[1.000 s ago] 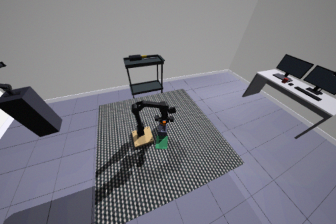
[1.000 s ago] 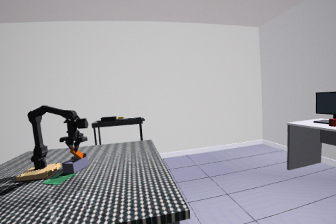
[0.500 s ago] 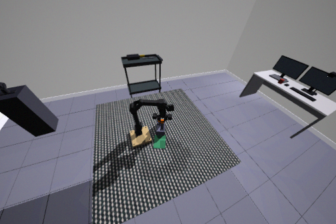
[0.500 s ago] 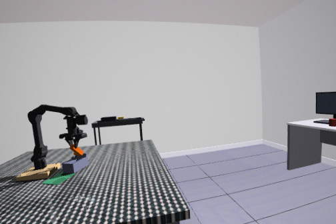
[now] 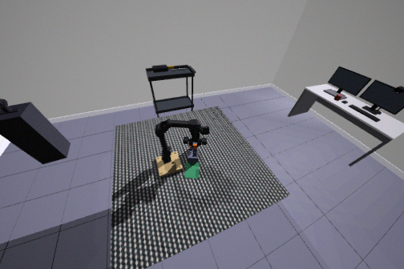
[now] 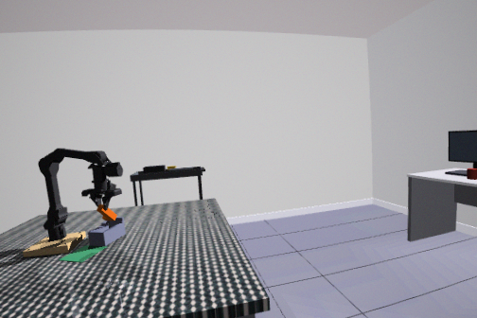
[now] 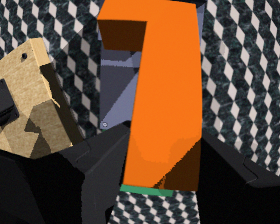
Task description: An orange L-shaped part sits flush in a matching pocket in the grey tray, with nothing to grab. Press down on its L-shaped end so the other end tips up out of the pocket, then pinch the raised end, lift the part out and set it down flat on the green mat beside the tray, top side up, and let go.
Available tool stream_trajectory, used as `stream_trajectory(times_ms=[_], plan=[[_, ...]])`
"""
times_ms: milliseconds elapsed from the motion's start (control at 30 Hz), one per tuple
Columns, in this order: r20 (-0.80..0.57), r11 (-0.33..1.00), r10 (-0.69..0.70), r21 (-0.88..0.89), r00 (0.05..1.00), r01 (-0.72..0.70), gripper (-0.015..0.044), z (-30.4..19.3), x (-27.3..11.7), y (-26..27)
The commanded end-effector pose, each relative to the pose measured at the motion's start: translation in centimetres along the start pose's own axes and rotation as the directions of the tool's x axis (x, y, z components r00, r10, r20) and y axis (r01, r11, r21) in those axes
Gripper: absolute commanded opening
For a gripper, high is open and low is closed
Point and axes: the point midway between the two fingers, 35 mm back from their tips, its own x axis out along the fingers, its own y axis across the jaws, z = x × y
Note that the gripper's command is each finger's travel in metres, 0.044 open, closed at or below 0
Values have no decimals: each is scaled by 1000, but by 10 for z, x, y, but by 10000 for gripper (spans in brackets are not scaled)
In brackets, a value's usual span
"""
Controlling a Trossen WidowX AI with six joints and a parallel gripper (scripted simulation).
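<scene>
The gripper [image 5: 195, 143] [image 6: 102, 206] [image 7: 164, 150] points down above the tray and is shut on the plain end of the orange part [image 5: 195, 146] [image 6: 109, 214] [image 7: 172, 75]. The part is out of its pocket and tilted, its gripped end high and its L-shaped end lower, over the tray. In the exterior view its low end is close above the tray's far end; the exact gap is hard to tell. The grey tray [image 5: 192, 161] [image 6: 103, 237] [image 7: 122, 107] is partly hidden by the part in the wrist view. The green mat [image 5: 191, 172] [image 6: 81, 256] [image 7: 146, 191] lies beside the tray.
The arm's wooden base [image 5: 168, 165] [image 6: 56, 247] [image 7: 18, 85] stands left of the tray and mat. A patterned covering [image 5: 228, 208] [image 6: 174, 265] lies under everything. A black cart [image 5: 173, 103] [image 6: 174, 174] and a desk with monitors are farther off.
</scene>
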Motion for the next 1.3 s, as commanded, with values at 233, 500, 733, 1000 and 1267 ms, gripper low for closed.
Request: stream_trajectory(times_ms=[233, 500, 733, 1000, 1267], plan=[[-2, 1000, -2, 1, 1000, 2, 0, -39, 1, 3], [-4, 1000, -1, 1, 1000, 1, 0, -70, 2, 6], [-6, 1000, -1, 1, 1000, 1, 0, -96, 2, 8], [-9, 1000, -1, 1, 1000, 1, 0, -127, 1, 11], [-11, 1000, 0, 2, 1000, 0, 0, -154, 1, 15]])
